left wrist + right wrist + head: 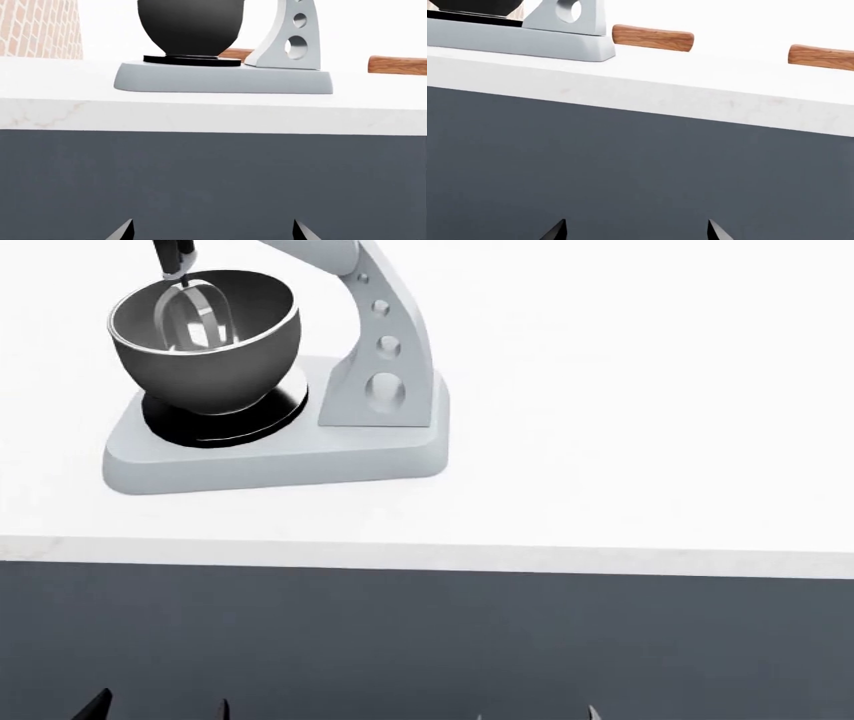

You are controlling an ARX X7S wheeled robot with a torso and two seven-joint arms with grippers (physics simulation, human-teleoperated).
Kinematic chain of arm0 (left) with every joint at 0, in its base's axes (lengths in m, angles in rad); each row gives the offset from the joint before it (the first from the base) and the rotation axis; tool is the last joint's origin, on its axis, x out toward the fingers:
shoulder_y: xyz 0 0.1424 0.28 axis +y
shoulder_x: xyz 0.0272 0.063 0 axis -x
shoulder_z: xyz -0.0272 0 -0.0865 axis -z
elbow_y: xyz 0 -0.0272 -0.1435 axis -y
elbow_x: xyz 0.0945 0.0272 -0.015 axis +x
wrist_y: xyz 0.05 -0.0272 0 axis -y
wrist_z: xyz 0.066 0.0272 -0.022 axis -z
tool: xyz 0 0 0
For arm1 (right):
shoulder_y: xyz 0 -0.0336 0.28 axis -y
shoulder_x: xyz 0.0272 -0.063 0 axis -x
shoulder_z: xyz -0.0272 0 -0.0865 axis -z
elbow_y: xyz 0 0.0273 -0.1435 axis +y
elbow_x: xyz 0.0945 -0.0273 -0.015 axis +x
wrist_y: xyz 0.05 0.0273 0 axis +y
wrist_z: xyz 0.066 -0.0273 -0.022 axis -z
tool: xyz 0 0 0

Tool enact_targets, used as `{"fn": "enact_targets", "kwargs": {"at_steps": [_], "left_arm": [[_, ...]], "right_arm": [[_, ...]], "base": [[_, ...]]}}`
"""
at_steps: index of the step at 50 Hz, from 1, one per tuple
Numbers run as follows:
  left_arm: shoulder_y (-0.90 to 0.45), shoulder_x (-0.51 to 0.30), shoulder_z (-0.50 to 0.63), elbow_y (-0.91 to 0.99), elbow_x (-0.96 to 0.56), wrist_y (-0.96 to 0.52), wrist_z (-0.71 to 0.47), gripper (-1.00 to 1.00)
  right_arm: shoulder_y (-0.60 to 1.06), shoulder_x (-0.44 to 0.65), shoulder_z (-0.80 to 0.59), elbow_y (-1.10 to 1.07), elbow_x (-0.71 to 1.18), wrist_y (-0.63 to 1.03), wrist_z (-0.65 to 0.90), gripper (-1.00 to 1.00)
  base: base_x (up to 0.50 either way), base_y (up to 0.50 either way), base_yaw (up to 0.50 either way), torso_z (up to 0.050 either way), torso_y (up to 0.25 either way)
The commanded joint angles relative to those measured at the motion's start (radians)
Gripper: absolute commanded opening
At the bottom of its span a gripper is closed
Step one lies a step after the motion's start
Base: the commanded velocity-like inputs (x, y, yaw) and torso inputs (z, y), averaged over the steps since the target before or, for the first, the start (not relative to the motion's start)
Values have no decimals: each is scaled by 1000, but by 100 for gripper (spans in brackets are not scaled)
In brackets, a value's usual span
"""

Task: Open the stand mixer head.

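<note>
While both tools, left (160, 708) and right (534, 713), hang wide apart below the counter (641, 440), the stand mixer head (314, 252) sits far left.

The bowl (203, 345) is seen as dark grey — matt, with soft shading inside. The beater (194, 320) hanging in it looks like bright, smooth metal. The mixer base (274, 460) and neck (380, 360) are finished in a smooth, matt light grey, plastic or painted metal. The countertop (213, 112) is rendered as white stone with faint veining — smooth, low sheen. The cabinet front (627, 170) appears matt dark grey. Two chair backs show a warm wood grain.
</note>
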Motion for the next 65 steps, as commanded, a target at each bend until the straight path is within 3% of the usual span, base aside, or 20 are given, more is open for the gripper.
{"fn": "enact_targets", "kwargs": {"at_steps": [1, 6, 7, 9, 38, 39, 54, 65], "left_arm": [[-3, -11, 17, -3, -7, 0, -16, 100], [0, -19, 25, 15, -26, -16, -11, 100], [12, -29, 21, 45, -122, -38, 52, 100], [12, -37, 19, 73, -148, -79, 51, 100], [2, -52, 57, 23, -108, -44, 19, 100], [-2, -43, 52, 8, -75, -51, -23, 100], [-3, -53, 63, 6, -85, -45, -30, 100], [-8, -58, 71, 2, -87, -47, -41, 100]], "right_arm": [[2, 10, -3, -2, 25, 1, 13, 100], [5, 12, -6, 6, 22, -1, 29, 100], [7, 16, -14, 8, 13, 4, 29, 100], [6, 15, -11, 3, 32, 7, 23, 100], [10, 38, -42, 2, 40, 7, 47, 100], [19, 32, -31, 10, 61, 38, 49, 100], [8, 47, -57, -3, 77, 13, 31, 100], [16, 53, -67, 9, 61, 27, 55, 100]], "base": [[0, 0, 0, 0, 0], [0, 0, 0, 0, 0], [0, 0, 0, 17, 0], [0, 0, 0, 50, 0], [0, 0, 0, 50, 5], [0, 0, 0, 0, 0], [399, 0, 0, 0, 0], [0, 0, 0, 0, 0]]}}
